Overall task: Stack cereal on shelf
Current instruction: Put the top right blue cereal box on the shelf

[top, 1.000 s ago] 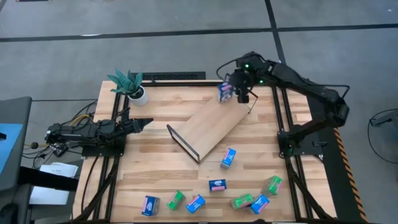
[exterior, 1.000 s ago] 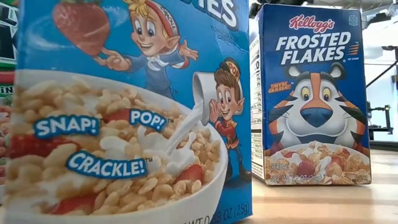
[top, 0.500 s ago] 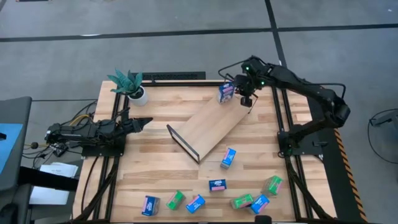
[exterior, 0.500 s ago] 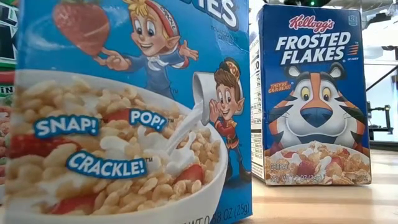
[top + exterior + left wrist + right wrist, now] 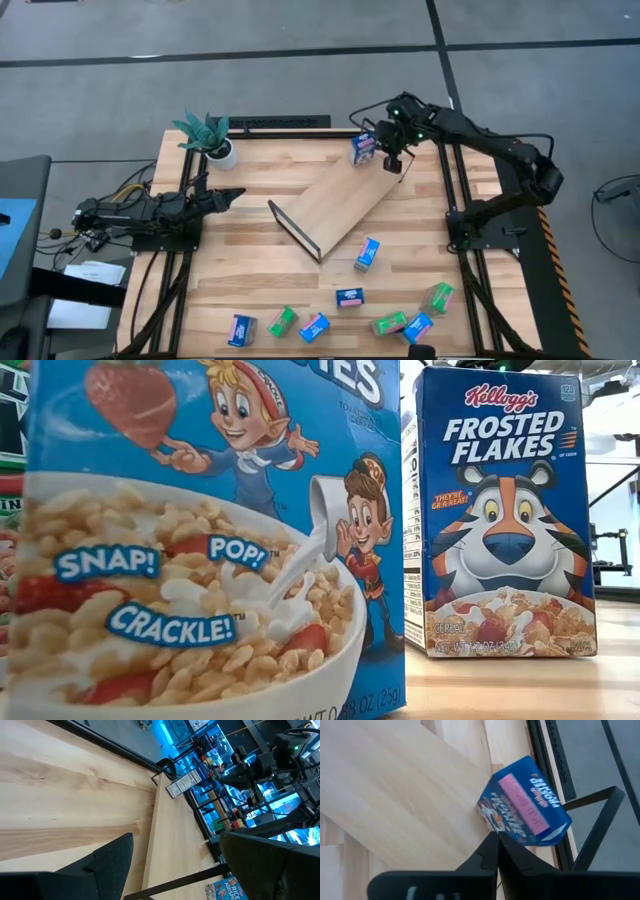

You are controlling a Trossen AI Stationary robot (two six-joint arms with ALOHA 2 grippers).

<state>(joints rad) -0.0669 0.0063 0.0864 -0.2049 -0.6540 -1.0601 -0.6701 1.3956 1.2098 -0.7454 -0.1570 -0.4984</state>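
The left claw (image 5: 232, 195) waits spread open at nine o'clock. One blue cereal box (image 5: 363, 148) stands on the shelf (image 5: 335, 205) at one o'clock; the right claw (image 5: 392, 162), pinched shut and empty, hangs just beside it — apparently released. More boxes (image 5: 349, 297) lie across the surface (image 5: 250, 270) toward six o'clock.

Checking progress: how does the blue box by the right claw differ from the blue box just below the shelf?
The blue box by the right claw sits on the shelf, at its far end; the blue box below the shelf lies on the tabletop, untouched. Both are small blue cereal boxes.
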